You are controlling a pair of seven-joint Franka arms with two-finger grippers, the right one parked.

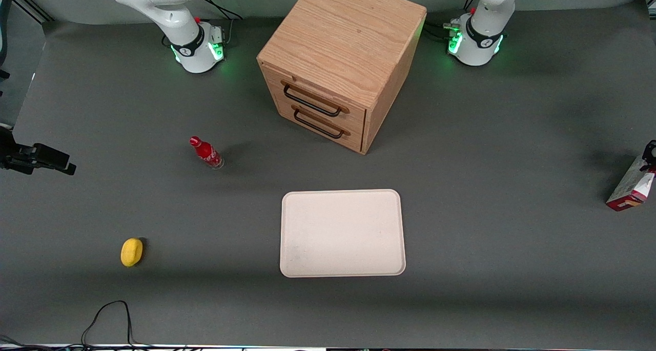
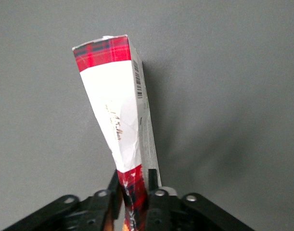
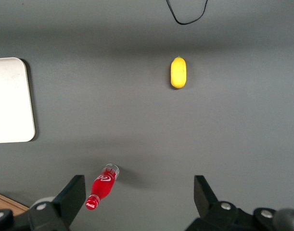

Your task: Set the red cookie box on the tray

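1. Left wrist footage showed the gripper (image 2: 135, 192) clenched on one end of the red cookie box (image 2: 119, 120), whose card was creased and pinched between the fingers (image 2: 152, 190).
2. From the front, the red cookie box (image 1: 631, 186) was seen tilted at the working arm's end of the table, held by the gripper (image 1: 650, 152) and well apart from the tray (image 1: 342, 233).
3. The tray was seen flat on the grey table (image 1: 487, 187), nearer the front camera than the wooden drawer cabinet (image 1: 341, 64).
4. A small red bottle (image 1: 206, 152) and a yellow object (image 1: 131, 251) were seen toward the parked arm's end.
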